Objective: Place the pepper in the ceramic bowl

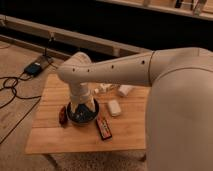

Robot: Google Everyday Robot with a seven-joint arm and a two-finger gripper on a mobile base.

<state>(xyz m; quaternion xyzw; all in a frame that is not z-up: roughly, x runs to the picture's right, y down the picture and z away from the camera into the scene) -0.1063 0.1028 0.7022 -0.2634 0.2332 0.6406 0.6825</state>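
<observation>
End effector (82, 107) hangs low over my ceramic bowl (94, 116), jaws apart, gripping nothing. The pepper (63, 115) lies on bench (55, 140), just beside bowl's left rim. 1 red-and-black flat object (104, 128) lies right of the bowl.

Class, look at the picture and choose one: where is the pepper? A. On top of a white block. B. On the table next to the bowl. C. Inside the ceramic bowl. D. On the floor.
B: the pepper lies on the table right beside the ceramic bowl, outside its rim, while the gripper hangs over the bowl.
</observation>
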